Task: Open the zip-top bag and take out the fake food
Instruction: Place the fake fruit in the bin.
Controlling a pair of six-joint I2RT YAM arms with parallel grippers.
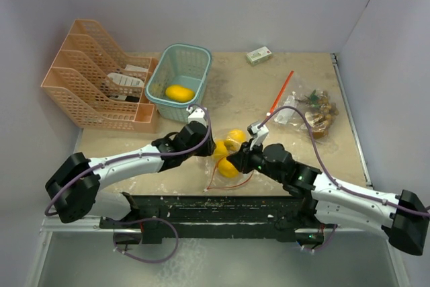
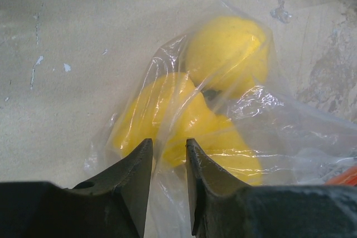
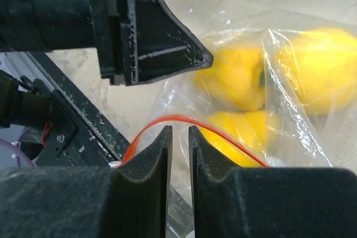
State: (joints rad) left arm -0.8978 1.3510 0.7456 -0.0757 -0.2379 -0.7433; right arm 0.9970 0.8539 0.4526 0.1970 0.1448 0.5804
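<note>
A clear zip-top bag (image 1: 216,178) with a red zip strip (image 3: 225,137) lies at the table's near middle. It holds three glossy yellow fruits (image 1: 229,168), seen through the film in the left wrist view (image 2: 228,48) and the right wrist view (image 3: 234,76). My left gripper (image 1: 210,144) (image 2: 169,142) is closed to a narrow gap with a fold of bag film in it. My right gripper (image 1: 236,160) (image 3: 180,129) is pinched nearly together at the red-zip rim. The two grippers face each other across the bag.
A second clear bag (image 1: 314,109) with a grape cluster and brown pieces lies back right, its red zip (image 1: 281,93) pointing left. A green basket (image 1: 190,55) holds one yellow fruit (image 1: 179,93). An orange file rack (image 1: 94,78) stands at back left. A small white-green box (image 1: 259,54) sits at the rear.
</note>
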